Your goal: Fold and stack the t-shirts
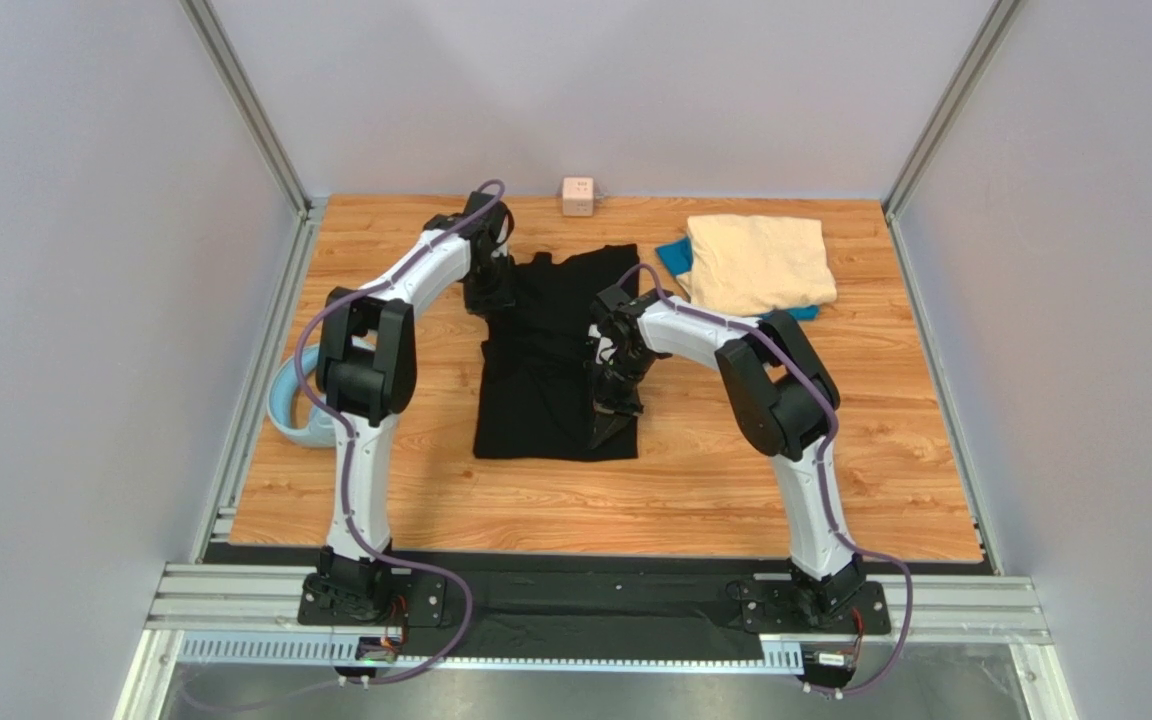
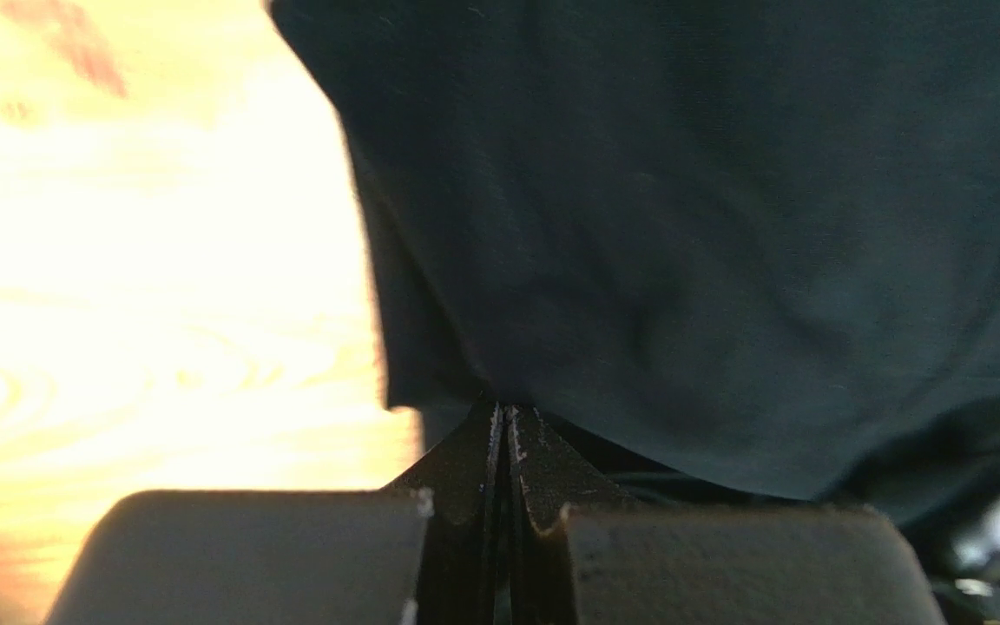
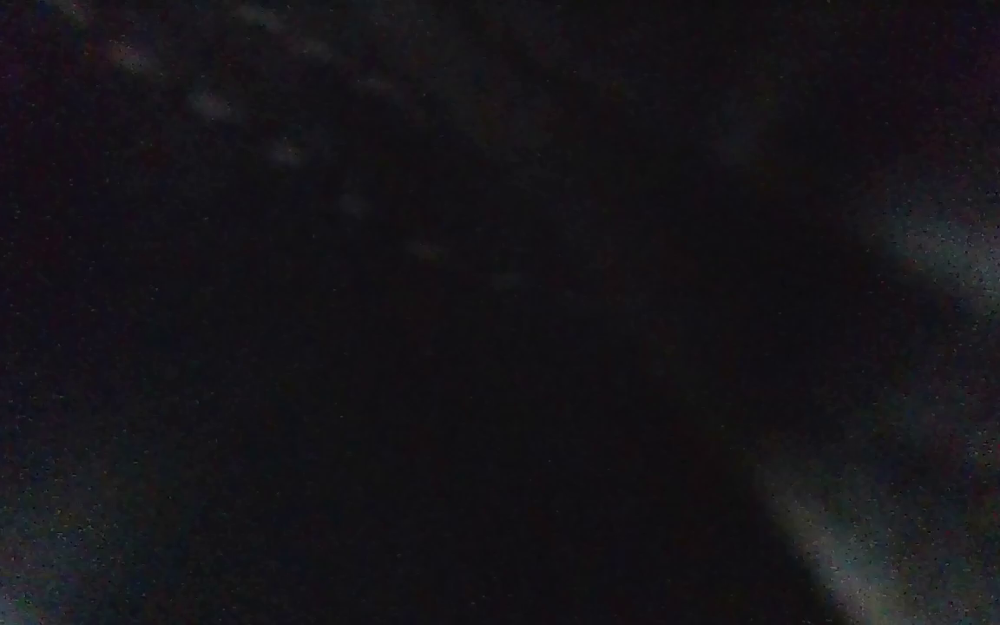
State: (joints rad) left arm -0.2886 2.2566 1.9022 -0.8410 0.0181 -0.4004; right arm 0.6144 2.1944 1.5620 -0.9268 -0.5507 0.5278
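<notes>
The black t-shirt [image 1: 545,360] lies in the middle of the wooden table, partly folded into a long strip. My left gripper [image 1: 494,288] is at its far left corner. In the left wrist view, the left gripper [image 2: 505,417] is shut, its tips pinching the edge of the black t-shirt [image 2: 727,235]. My right gripper [image 1: 615,390] is down on the shirt's right edge. The right wrist view is almost all dark cloth, and its fingers are hidden. A folded cream t-shirt [image 1: 760,263] rests on the blue t-shirt [image 1: 671,258] at the back right.
A small pink cube [image 1: 578,195] sits at the table's back edge. A light-blue plastic ring [image 1: 291,405] lies just inside the table's left edge beside the left arm. Grey walls and metal posts close in the table [image 1: 778,480] on three sides.
</notes>
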